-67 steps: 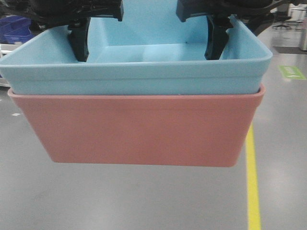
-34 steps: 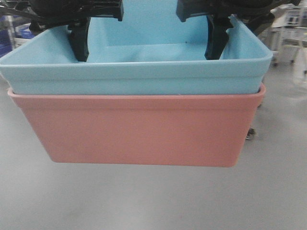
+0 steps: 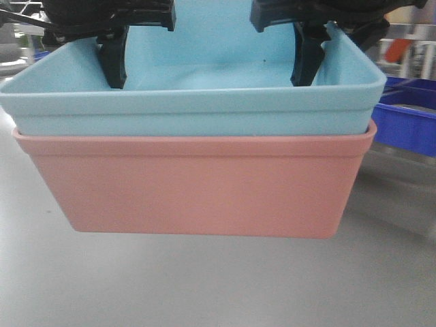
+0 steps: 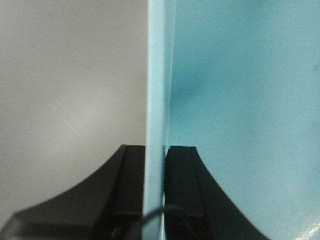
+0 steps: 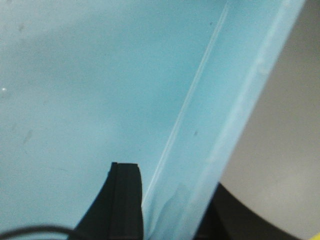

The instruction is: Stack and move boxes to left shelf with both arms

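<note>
The light blue box [image 3: 197,109] is nested inside the salmon pink box [image 3: 197,184], and both hang in the air in front of the camera. My left gripper [image 3: 112,65] is shut on the blue box's left wall; the left wrist view shows its fingers [image 4: 180,185] clamping the wall's rim [image 4: 156,100] from both sides. My right gripper [image 3: 306,61] is shut on the blue box's right wall; in the right wrist view one finger [image 5: 125,200] is inside the box and the other is outside the rim [image 5: 250,100]. The left shelf is out of view.
A grey floor [image 3: 204,279] lies below the boxes. Dark blue bins [image 3: 409,116] stand at the right, behind the stack. Blurred metal racking shows at the far upper left [image 3: 17,48] and upper right [image 3: 415,48].
The background has swept sideways: the yellow floor line and green marker are gone and dark blue bins have come into view at the right. The stacked boxes stay held in the same grip.
</note>
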Controlling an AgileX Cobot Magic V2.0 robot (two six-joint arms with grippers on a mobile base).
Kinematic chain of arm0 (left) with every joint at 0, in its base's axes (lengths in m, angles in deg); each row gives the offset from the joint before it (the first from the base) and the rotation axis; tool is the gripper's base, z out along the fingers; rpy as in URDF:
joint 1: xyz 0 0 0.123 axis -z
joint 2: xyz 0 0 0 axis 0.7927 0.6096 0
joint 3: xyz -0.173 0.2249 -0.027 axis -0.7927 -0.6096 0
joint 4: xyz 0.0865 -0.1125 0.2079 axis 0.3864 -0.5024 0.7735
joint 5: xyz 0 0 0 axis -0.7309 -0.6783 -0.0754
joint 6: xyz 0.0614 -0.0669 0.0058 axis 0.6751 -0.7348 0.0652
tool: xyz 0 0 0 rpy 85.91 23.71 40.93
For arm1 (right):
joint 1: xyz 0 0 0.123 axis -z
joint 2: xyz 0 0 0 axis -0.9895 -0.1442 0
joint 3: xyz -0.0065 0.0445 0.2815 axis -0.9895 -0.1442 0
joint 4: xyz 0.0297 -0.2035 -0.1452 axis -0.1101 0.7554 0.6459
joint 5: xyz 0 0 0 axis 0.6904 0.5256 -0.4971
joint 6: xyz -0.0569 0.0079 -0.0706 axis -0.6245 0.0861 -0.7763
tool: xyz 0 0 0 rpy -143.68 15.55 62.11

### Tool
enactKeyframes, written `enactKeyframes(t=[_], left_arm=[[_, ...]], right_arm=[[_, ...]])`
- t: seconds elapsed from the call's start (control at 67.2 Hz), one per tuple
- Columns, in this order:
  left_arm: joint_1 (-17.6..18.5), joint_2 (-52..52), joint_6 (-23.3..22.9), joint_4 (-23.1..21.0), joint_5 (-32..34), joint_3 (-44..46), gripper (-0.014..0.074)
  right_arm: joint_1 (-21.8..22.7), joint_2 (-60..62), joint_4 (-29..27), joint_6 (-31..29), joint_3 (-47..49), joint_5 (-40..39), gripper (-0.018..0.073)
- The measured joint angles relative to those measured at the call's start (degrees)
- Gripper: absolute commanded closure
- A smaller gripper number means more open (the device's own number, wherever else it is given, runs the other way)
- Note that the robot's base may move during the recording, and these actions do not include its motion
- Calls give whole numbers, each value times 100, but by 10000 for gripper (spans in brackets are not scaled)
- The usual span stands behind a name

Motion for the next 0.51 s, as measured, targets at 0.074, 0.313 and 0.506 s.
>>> enactKeyframes(t=[0.074, 0.313, 0.506], left_arm=[[0, 56, 0, 0, 0, 0, 599], [0, 94, 0, 0, 30, 0, 599], [0, 104, 0, 0, 33, 0, 599]], right_arm=[[0, -25, 11, 0, 0, 0, 504], [0, -50, 61, 0, 0, 0, 504], [0, -50, 75, 0, 0, 22, 504]])
